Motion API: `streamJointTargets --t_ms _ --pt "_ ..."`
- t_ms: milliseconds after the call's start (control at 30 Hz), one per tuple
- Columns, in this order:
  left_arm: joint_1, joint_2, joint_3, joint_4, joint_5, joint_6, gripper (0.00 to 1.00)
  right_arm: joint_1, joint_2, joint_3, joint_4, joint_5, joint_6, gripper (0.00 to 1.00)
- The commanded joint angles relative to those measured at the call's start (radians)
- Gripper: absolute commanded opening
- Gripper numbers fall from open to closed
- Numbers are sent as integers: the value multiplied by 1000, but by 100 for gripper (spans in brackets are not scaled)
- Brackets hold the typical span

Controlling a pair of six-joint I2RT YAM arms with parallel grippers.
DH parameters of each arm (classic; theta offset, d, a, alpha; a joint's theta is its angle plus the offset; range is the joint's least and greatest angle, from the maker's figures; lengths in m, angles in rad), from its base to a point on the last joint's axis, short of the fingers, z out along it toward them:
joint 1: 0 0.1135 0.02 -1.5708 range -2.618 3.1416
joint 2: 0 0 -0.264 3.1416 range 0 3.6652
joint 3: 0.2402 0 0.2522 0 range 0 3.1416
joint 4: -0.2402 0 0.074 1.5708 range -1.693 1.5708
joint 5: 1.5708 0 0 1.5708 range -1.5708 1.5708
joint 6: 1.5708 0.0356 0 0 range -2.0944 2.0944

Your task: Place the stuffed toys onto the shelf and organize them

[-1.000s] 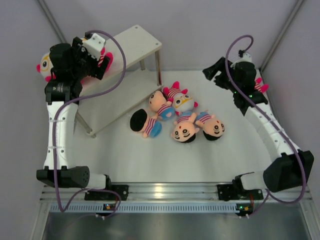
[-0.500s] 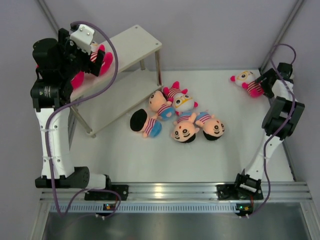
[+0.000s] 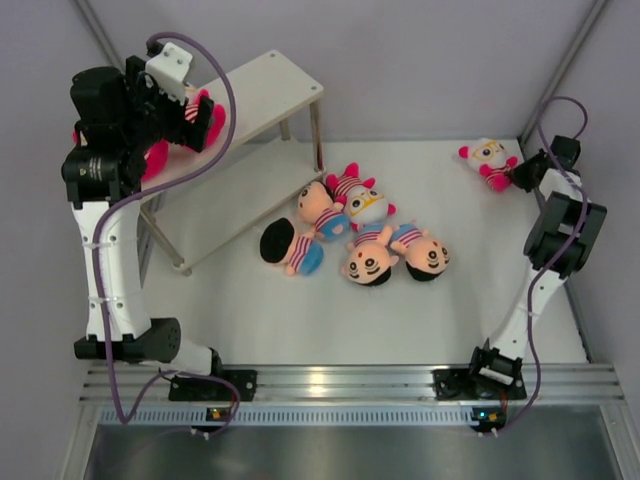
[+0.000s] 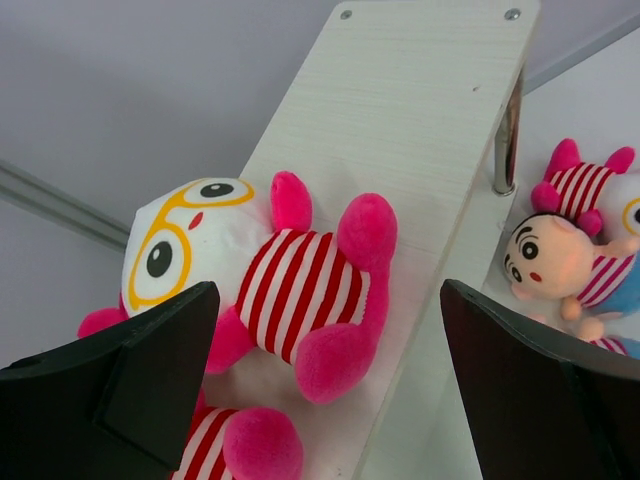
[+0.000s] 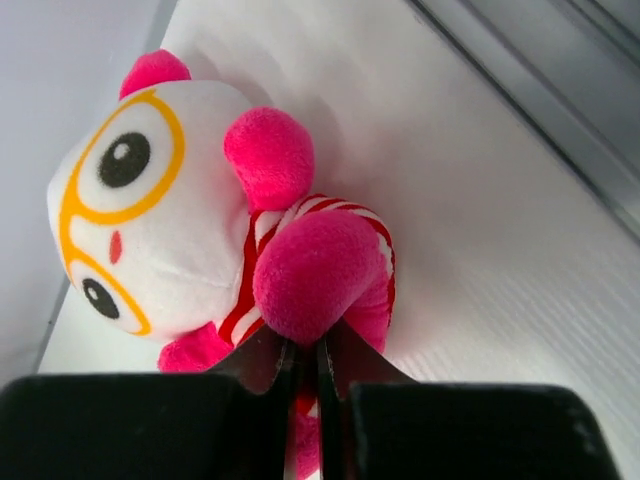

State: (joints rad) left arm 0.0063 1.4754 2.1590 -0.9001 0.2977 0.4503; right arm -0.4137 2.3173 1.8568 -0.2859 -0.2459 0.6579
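The left gripper (image 4: 328, 295) hangs over the near-left end of the shelf (image 3: 265, 85), its jaws spread wide and holding nothing. Below it, on the shelf's top board, the shelved toy (image 4: 300, 290) lies on its back. It has a white head, yellow glasses and a red-and-white striped body. Part of a second striped toy (image 4: 235, 440) shows at the shelf's left end, just beside the first.

Well to the right of the shelf, near the far right edge of the table (image 3: 300, 320), the right gripper (image 3: 520, 178) is pinched tight on the lower body of the corner toy (image 5: 150, 220), another white-headed one lying on the table.

Between that toy and the shelf, close by the shelf's right end, a pile of toys (image 3: 350, 230) lies on the table. It holds five: four peach-faced, one with glasses.
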Motion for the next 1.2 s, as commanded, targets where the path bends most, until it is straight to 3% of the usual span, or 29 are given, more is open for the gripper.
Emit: streamJointTargets --t_ms 0,167,233,333,433,467,500,533,700,900,1000,1167 --pt "1 -15 74 1 105 -82 98 7 -178 -126 123 -73 43 0" --pt "1 -18 113 1 322 -211 97 47 -569 -539 473 -69 257 0" --pt "-2 -27 110 -5 447 -263 96 90 -743 -640 514 -29 287 0" --pt "-41 -50 76 -5 469 -295 93 176 -941 -743 542 20 324 0" --pt "-127 -58 18 -58 306 -209 89 297 -1108 -843 571 95 387 0" --pt "-187 -66 -11 -62 82 -172 87 332 -1142 -858 573 121 416 0" --pt "-324 -70 -78 -62 7 -130 87 402 -1195 -870 574 144 434 0" --pt "-382 -72 -100 -62 -47 -69 87 458 -1216 -893 579 193 448 0" --pt "-546 -43 -94 -63 -107 -7 88 659 -1286 -923 583 307 551 0" --pt "-958 98 -21 -60 -359 201 89 844 -1247 -904 557 370 581 0" --pt "-1084 167 42 -54 -485 252 91 881 -1243 -915 573 391 609 0" --pt "-1108 188 -14 -7 -537 226 91 944 -1253 -907 582 421 609 0"
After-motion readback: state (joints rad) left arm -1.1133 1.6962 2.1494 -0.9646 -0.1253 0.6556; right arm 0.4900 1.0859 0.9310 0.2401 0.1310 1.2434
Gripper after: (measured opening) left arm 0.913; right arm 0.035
